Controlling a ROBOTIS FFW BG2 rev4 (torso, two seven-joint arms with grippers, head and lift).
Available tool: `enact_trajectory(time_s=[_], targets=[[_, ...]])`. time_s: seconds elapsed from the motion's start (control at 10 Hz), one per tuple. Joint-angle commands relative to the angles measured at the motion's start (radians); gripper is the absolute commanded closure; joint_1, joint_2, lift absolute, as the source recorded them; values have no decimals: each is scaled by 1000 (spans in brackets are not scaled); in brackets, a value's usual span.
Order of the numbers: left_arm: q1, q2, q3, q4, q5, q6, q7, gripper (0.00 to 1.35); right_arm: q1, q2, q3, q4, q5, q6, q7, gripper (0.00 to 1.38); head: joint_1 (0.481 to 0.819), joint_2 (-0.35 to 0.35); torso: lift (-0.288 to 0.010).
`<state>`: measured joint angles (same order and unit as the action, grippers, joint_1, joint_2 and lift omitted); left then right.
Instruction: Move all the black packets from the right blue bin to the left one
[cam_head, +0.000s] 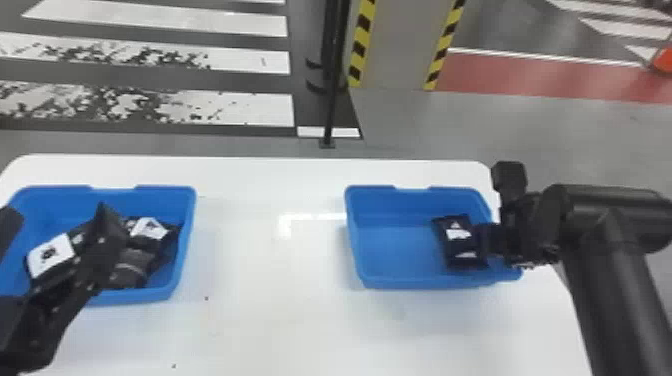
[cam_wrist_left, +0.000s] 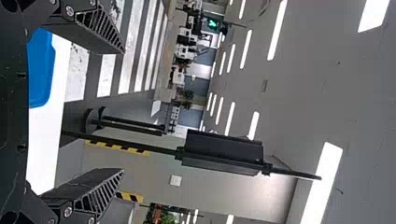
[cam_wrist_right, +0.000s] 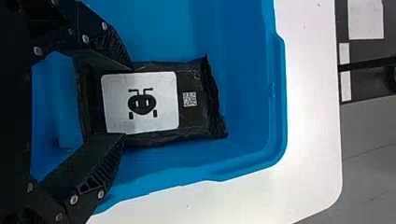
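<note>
Head view: the right gripper (cam_head: 481, 241) is positioned at the right side of the right blue bin (cam_head: 400, 277). A black packet (cam_head: 459, 241) is gripped between its two fingers inside that bin; a white label (cam_wrist_right: 140, 101) is seen on it in the right wrist view. The left gripper (cam_head: 57, 212), fingers spread, is held above the left blue bin (cam_head: 186, 240), where several packets (cam_head: 142, 250) are heaped. Both bins are supported by a white table (cam_head: 270, 290).

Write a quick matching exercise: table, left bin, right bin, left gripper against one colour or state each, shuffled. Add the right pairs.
1. Table
2. Left bin
3. Right bin
4. Left gripper

A. One black packet visible inside
B. Jaws apart
C. White
D. Several black packets inside

Pairs: 1-C, 2-D, 3-A, 4-B
</note>
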<state>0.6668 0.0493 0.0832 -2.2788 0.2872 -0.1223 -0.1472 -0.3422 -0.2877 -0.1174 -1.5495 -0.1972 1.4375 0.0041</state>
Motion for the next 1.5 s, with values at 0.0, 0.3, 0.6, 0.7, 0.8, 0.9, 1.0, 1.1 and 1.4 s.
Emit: enact_trajectory(time_s=[0.0,0.3,0.6,0.7,0.8,0.9,1.0,1.1,1.4], targets=[[3,0,3,2,2,0,0,136,-1,-2,-10,29,-16,-19,2,518,695,-175,-140],[1,0,-1,2,0,-3,0,136,-4,-2,-8,2,-22,-19,7,438,695,-175,-140],[-4,0,-5,5,0,7,0,136,-26,5,32,-45,-36,18,0,223,695,-155,-140],[-7,0,-5,5,2,7,0,136,-36,5,36,-42,-36,45,-12,214,695,-150,-140],[-7,0,-3,5,6,7,0,136,-46,2,38,-22,-34,52,-12,214,695,-146,-140],[-7,0,-3,7,8,7,0,136,-48,4,40,-18,-36,62,-23,216,695,-147,-140],[-7,0,-3,12,10,7,0,136,-58,4,50,-5,-36,74,-33,216,695,-149,-140],[-9,0,-3,12,10,4,0,136,-78,2,56,19,-36,74,-33,217,695,-150,-140],[-9,0,-3,17,14,2,0,136,-92,2,58,61,-36,62,-38,217,695,-148,-140]])
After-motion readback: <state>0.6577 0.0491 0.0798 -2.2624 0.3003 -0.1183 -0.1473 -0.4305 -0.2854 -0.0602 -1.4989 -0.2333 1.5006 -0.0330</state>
